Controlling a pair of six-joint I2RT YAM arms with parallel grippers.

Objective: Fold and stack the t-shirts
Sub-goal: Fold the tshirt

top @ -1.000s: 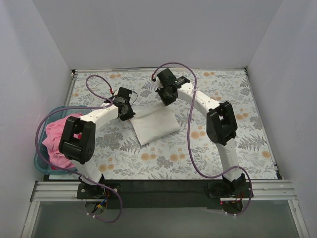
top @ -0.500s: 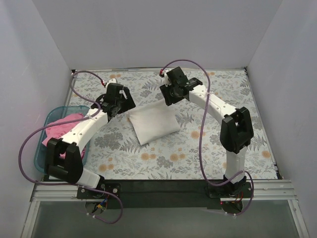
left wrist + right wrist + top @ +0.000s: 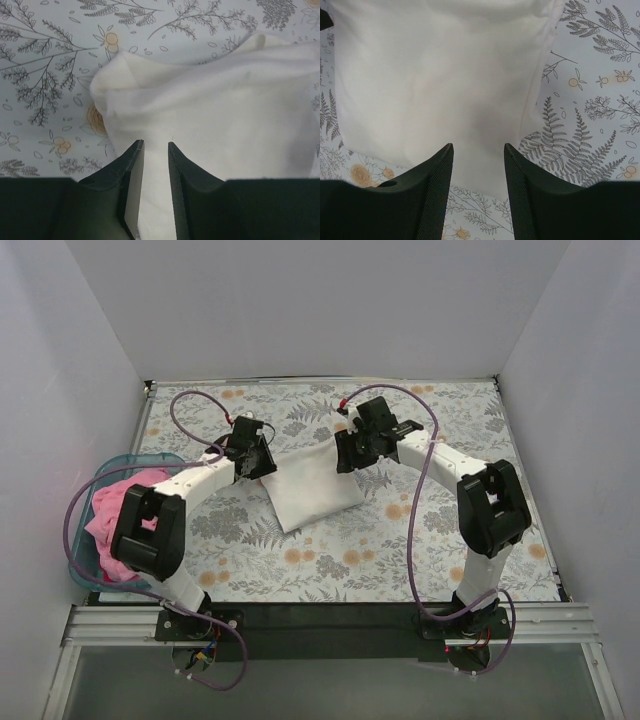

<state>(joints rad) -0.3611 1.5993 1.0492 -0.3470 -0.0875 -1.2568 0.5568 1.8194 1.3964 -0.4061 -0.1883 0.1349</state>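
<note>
Top external first, Ana: where do the shirts lie?

From my station I see the white t-shirt (image 3: 312,490) folded into a rough rectangle. It lies at a slant near the middle of the desk (image 3: 480,540), on the floral cover. The pink t-shirt (image 3: 108,520) is heaped, unfolded, in the teal basket (image 3: 75,560) at the desk's left edge, well apart from the white one.

And your arms?

Both reach in over the far edge of the white t-shirt. The left gripper (image 3: 155,150) is at its far left corner and the right gripper (image 3: 478,150) is at its far right corner.

Is the left one holding anything?

On the left wrist view my fingers stand a narrow slit apart, with white cloth showing in the slit. The corner just ahead of them is rumpled and a little raised. I cannot tell whether they pinch the cloth or only hang over it.

And the right?

On the right wrist view the right gripper is spread, its fingers well apart and not closed on the cloth. The shirt lies smooth and flat beneath them and fills the upper part of the gap. One long folded edge runs down the right of that view, with the desk's fern print just beside it.
</note>
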